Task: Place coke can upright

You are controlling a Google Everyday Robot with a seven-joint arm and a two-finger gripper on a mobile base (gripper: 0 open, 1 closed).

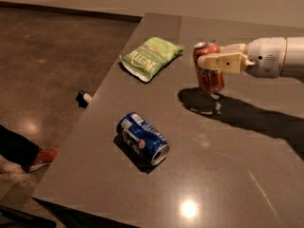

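Observation:
The coke can (209,72) is red-orange with a silver top. It stands almost upright, tilted slightly, held just above or at the grey table (223,175) in its far right part. My gripper (211,63) comes in from the right on a white arm and is shut on the can's upper half, its beige fingers (223,61) across the can's side. The can's shadow lies on the table right below it.
A blue can (142,137) lies on its side at the table's middle left. A green chip bag (151,57) lies at the back left, next to the table's left edge. On the floor to the left are a small dark object (83,98) and a red shoe (42,158).

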